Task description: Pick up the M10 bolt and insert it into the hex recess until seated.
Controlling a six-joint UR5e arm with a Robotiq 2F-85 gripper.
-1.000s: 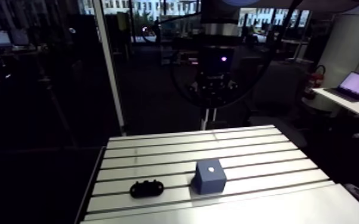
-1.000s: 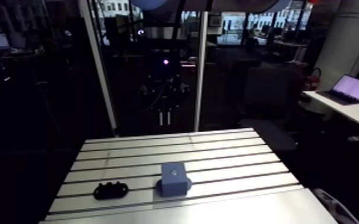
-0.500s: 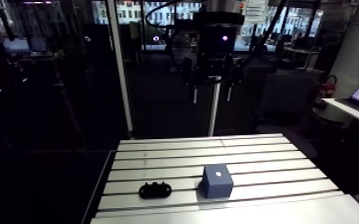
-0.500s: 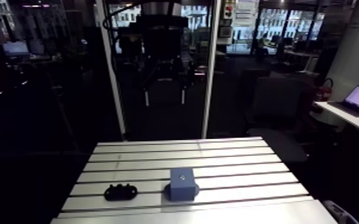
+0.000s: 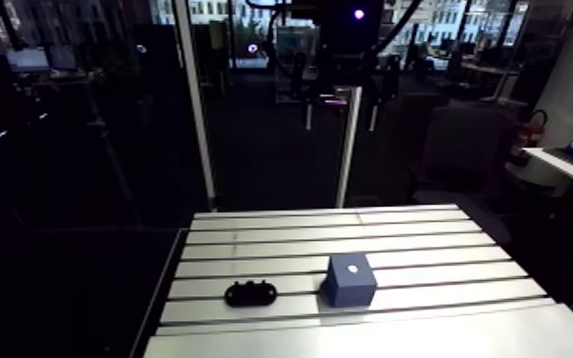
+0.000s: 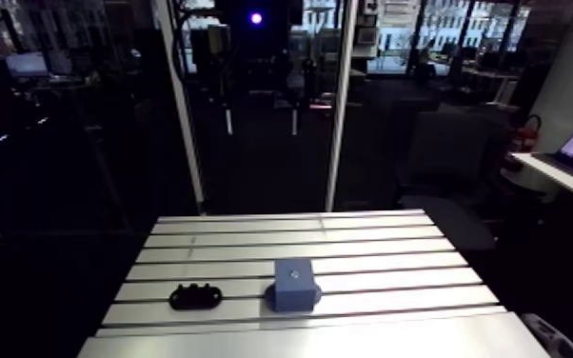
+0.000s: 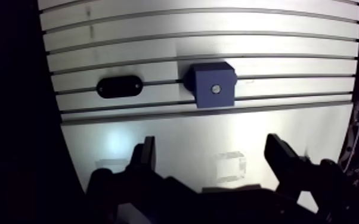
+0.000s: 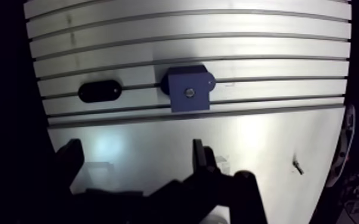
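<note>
Fingers of the gripper stand wide apart with nothing held between them. Under the gap you see only the smooth plate at the near end of the table.

Ahead of the gap, on the slotted part just past the plate's edge, sits the block, blue, square to the slots and astride one of them. Its top face carries a small pale round spot. You cannot tell whether that spot is the bolt seated in the recess or the recess alone, so the bolt's place is not certain. Either way the spot lies well ahead of the fingertips and apart from both.

Beside the block, along the same slot and with a clear gap between them, lies a black oblong, flat on the table. It too is ahead of the fingers and touches neither.

Out on the plate, beyond one finger and off to the side of the gripper, you can see a dark sliver, too small to identify.

From the arm view the gripper hangs high over the table's far edge, well above the block and the oblong.
</note>
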